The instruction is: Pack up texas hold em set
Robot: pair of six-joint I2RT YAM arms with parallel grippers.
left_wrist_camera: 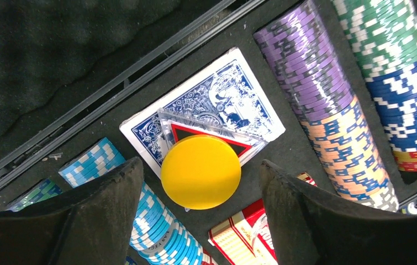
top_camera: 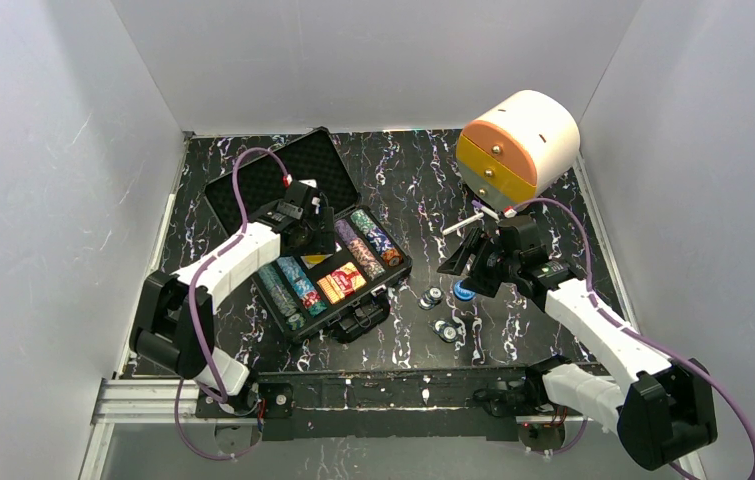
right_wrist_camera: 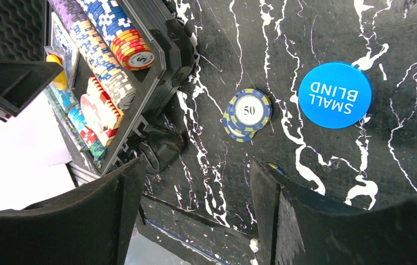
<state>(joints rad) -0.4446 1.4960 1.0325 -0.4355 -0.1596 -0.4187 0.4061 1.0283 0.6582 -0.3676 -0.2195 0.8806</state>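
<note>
The black case lies open at the left, its tray filled with multicoloured chip rows. My left gripper hangs open over the tray. A yellow round button lies between its fingers with a gap on each side, resting on the blue-backed card deck. A red deck lies beside it. My right gripper is open and empty above the table, right of the case. A blue SMALL BLIND button and a short stack of 50 chips lie on the table just beyond it.
A cream-and-orange round drawer box stands at the back right. More loose chips lie near the front edge. The case's handle juts toward the front edge of the table. White walls close in three sides.
</note>
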